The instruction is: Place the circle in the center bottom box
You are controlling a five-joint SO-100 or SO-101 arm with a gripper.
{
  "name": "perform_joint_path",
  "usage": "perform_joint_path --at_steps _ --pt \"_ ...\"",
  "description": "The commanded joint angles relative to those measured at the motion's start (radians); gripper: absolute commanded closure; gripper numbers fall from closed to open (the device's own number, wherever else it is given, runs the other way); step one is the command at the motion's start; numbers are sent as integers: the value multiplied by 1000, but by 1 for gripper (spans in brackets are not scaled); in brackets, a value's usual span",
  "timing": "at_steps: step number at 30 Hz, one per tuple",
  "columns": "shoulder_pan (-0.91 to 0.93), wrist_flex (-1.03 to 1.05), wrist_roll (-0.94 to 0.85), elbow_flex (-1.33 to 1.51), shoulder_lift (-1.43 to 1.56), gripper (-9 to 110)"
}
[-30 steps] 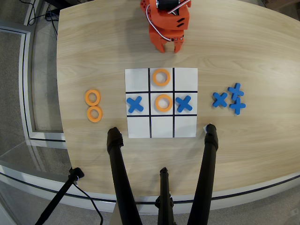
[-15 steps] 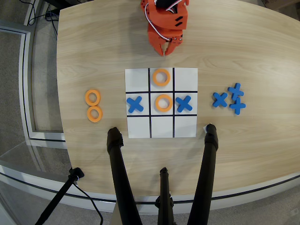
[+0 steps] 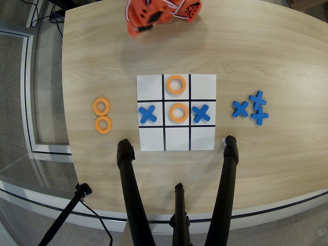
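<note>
An orange foam ring lies in the middle cell of the grid's edge row nearest the orange robot; that cell's white corner shows beside it. A second ring lies in the grid's very centre cell. Two more rings lie on the table left of the grid. The orange arm is folded back at the table's top edge, blurred and well clear of the grid. Its gripper's fingers cannot be made out.
Blue crosses lie in the middle row's left cell and right cell. Three more blue crosses lie right of the grid. Black tripod legs stand at the table's near edge below the grid.
</note>
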Motion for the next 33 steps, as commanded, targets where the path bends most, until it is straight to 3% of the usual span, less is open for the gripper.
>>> perform_joint_path --at_steps 1,33 --pt "241 6 3 58 20 101" --pt "255 8 -2 58 18 101"
